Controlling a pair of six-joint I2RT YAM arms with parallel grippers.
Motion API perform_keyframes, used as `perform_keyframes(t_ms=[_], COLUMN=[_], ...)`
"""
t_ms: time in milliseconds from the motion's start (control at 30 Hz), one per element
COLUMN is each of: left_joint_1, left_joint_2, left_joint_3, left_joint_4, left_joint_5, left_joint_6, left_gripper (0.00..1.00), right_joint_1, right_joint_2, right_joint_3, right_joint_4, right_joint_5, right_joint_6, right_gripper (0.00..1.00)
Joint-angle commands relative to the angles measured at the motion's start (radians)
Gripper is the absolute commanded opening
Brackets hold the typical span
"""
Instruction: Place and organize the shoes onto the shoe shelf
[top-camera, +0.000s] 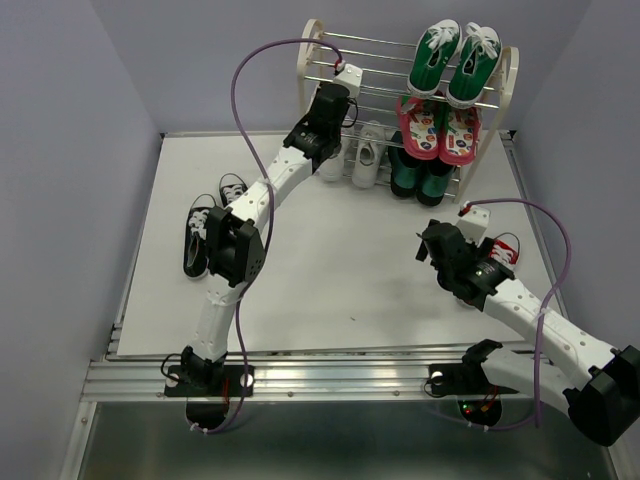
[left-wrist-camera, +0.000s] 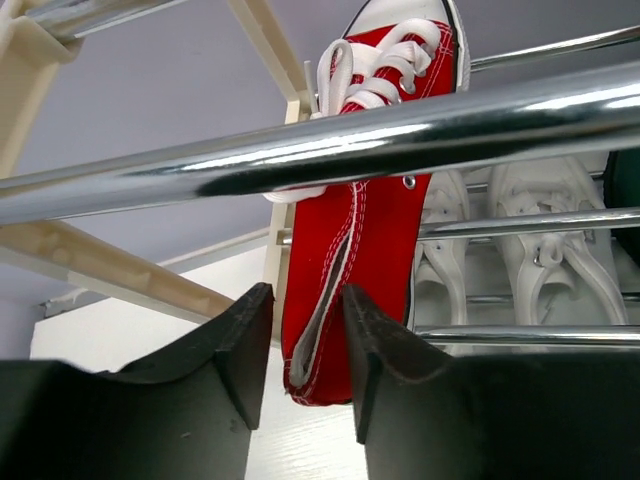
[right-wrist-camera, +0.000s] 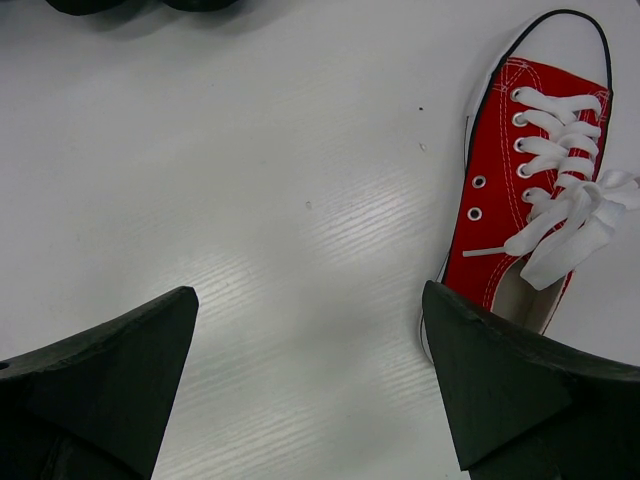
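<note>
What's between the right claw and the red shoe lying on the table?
Nothing. In the right wrist view the open right gripper hangs over bare table, and the red shoe lies just off to its side, heel end nearest.

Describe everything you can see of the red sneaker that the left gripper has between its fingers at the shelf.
The red sneaker is red canvas, as it looks, with white stitching, white laces, a metal side eyelet and a white toe cap edged in black. The left gripper is partly open around its heel end, one finger on each side. Its toe points away from the wrist camera, in among the rods of the shoe shelf. One chrome rod crosses in front of it; contact cannot be told.
</note>
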Motion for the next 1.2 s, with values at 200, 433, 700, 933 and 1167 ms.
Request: perform_keyframes(t_ms=[200, 433, 700, 933, 1167], left_joint_1=[-0.014, -0.026, -0.062, -0.111, -0.129], left_joint_2=[-0.089, -0.213, -0.437, -0.794, -1.028], left_joint_3=[-0.018, -0.162, -0.455, -0.95, -1.25], left_joint_4=[0.02, 0.002, 0.005, 0.155, 0.192], left_joint_5=[-0.009, 0.056, 0.161, 0.256, 0.2], left_joint_6=[-0.024, -0.098, -0.22, -0.414, -0.53], left_gripper=[0.73, 0.88, 0.99, 0.99, 0.99], right_joint_1=[-0.006, -0.006, -0.006, -0.064, -0.276], right_joint_2=[-0.029, -0.075, -0.043, 0.054, 0.058], right_joint_3=[0.01, 0.005, 0.097, 0.137, 0.113], right_joint_4=[0.041, 0.022, -0.31, -0.567, -0.507], right_joint_5=[-0.024, -0.081, -0.055, 0.015, -0.017], right_joint_6=[0.011, 0.03, 0.269, 0.491, 0.403], right_gripper=[1.0, 1.0, 1.0, 1.0, 1.0])
